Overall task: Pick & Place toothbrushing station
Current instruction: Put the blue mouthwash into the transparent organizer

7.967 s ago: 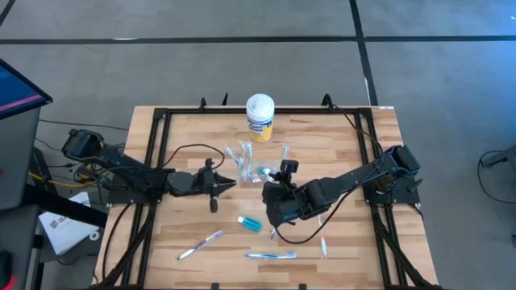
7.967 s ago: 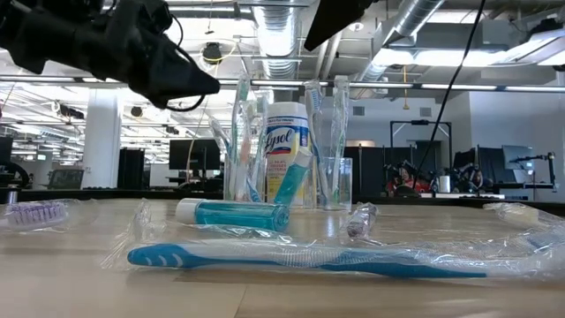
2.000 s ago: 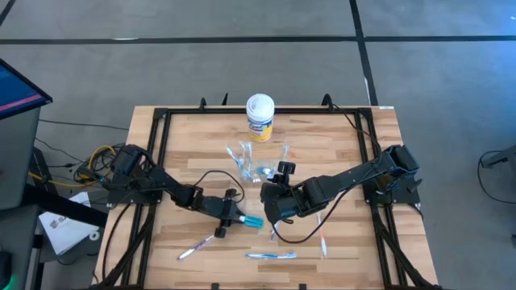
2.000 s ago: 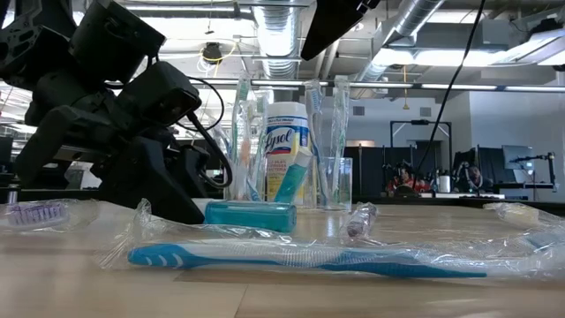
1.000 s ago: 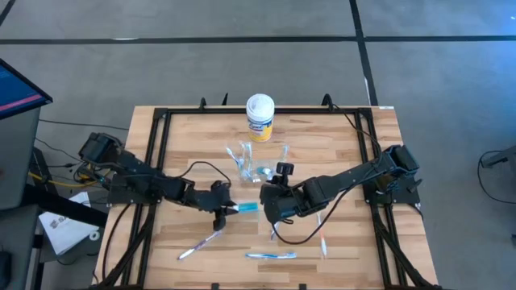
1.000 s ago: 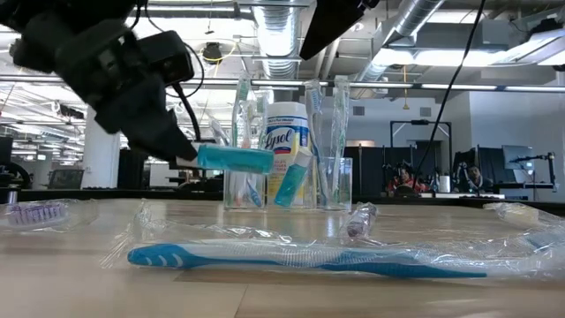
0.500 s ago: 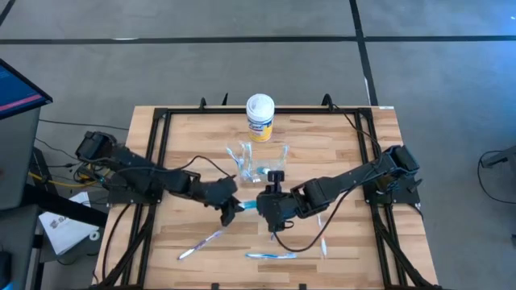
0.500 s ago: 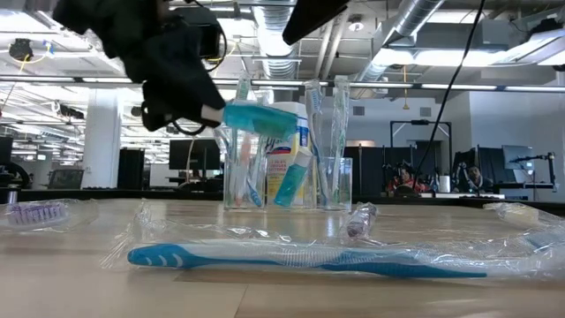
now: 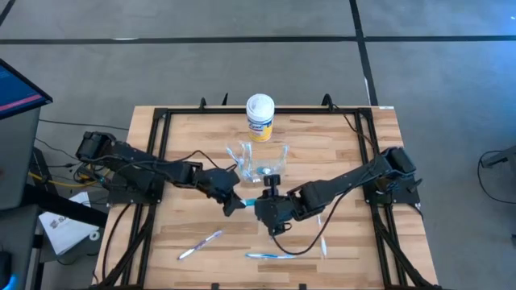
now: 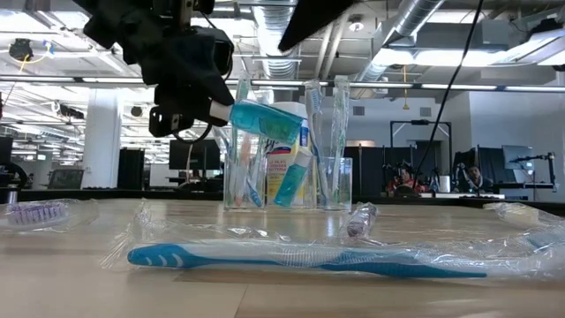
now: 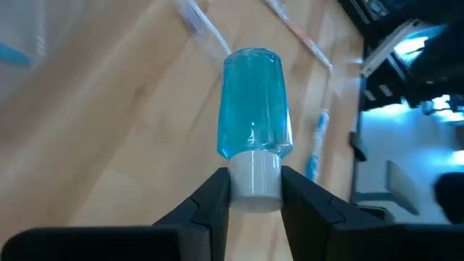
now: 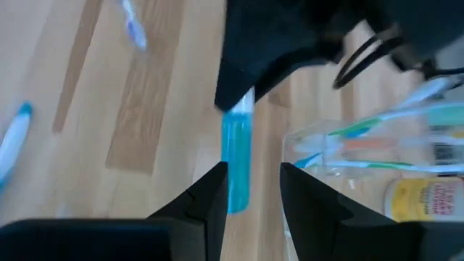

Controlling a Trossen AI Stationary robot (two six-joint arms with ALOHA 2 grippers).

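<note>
Jaws of left gripper (image 11: 254, 190) pinch teal tube (image 11: 254, 135) aloft; right gripper (image 12: 250, 190) part open above it.

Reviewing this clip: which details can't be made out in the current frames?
- Right gripper: high view, too small; its wrist view shows the fingers above the teal tube, distance unclear.
- Cup contents: low view, toothbrushes overlap.
- Canister label: low view, partly hidden by the tube in the left gripper.
</note>
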